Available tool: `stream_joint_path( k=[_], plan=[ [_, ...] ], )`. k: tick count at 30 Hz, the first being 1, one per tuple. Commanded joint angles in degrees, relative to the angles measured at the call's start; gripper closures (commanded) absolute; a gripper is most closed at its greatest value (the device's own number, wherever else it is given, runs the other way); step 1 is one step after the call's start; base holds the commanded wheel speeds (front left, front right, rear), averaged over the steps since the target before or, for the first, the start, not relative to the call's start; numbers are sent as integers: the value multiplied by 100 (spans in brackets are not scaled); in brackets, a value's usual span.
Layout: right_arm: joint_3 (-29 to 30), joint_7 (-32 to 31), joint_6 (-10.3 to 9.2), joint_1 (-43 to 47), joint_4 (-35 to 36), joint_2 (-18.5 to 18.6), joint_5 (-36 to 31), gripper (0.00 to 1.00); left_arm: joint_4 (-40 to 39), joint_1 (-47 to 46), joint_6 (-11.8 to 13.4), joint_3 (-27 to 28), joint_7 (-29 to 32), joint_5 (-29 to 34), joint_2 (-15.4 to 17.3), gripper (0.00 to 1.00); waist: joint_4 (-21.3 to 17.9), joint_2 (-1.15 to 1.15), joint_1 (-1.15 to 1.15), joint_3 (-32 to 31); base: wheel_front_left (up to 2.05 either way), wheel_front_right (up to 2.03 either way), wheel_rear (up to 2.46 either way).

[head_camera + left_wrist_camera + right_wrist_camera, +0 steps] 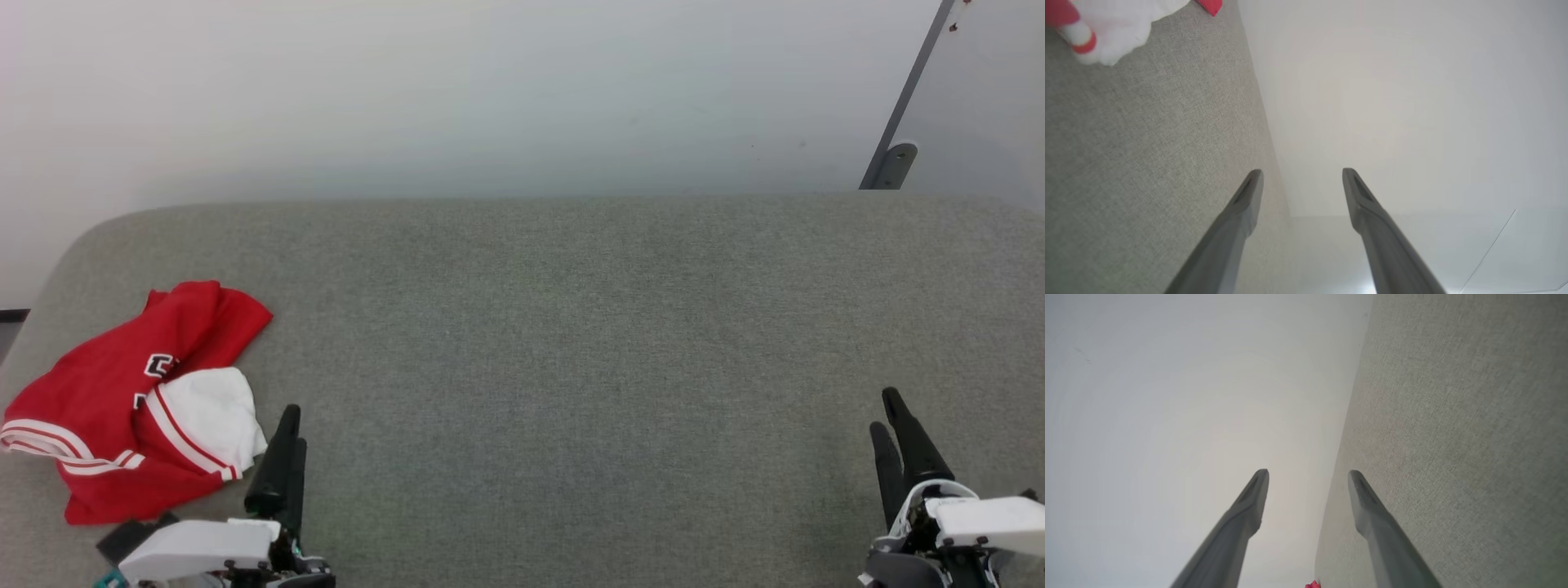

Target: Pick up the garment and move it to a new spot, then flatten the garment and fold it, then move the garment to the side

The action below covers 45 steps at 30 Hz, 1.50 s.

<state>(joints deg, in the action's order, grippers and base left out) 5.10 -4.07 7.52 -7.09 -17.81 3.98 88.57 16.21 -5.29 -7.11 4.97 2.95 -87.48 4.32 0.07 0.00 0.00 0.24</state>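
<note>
- Closest to the lens, your left pincer (294, 426) sat low at the near left, fingers pointing up the head view, jaws parted and holding nothing.
- Your right pincer (883, 412) mirrored it at the near right, likewise spread and empty, well apart from any cloth.
- Both forearms lay low over the grey worktop (571, 327) with the wrists rolled on edge. From each wrist view, the worktop ran down one side and a pale wall down the other.
- And the garment (122, 400)! It lay crumpled at the worktop's left end, red body bunched, a white sleeve flopped on top, striped trim along its left edge. It was just beside your left pincer's fingers but, as far as I could tell, not touching.
- By my reading, the pick-up hadn't begun; that was the step in hand.
- To do it well, you'd want the left arm to swing leftward and come down on a raised fold of red cloth, not the loose sleeve, so the whole shirt lifted together.
- Best to pinch deep and mind the worktop's edge, where the hem lay close.
</note>
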Motion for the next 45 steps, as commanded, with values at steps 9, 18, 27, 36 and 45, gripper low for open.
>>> stream_joint_path(
  k=[9, 18, 27, 36, 45],
  plan=[
    [-417, 367, -1, -441, -24, 338, -770, 0, -131, -270, 22, -61, -270, 1344, 153, 0, 13, 0, 0, 5, 0, 0, 0],
    [-650, 584, -1, -646, -78, 543, -1734, 0, -184, -274, 83, -35, -475, 2587, 158, 0, 27, 0, 0, 9, 0, 0, 0],
    [-776, 773, -2, -777, -160, 646, -2882, 0, -160, -317, 135, -123, -663, 3678, 218, 0, 37, 0, 0, 1, 0, 0, 0],
    [-850, 942, -2, -892, -307, 721, -3926, 0, -162, -331, 215, -279, -831, 4586, 316, 0, 41, 0, 0, -6, 0, 0, 0],
    [-885, 1098, -3, -1006, -415, 764, -4817, 0, -109, -347, 291, -442, -990, 5314, 424, 0, 55, 0, 0, -21, 0, 0, 0]
  ],
)
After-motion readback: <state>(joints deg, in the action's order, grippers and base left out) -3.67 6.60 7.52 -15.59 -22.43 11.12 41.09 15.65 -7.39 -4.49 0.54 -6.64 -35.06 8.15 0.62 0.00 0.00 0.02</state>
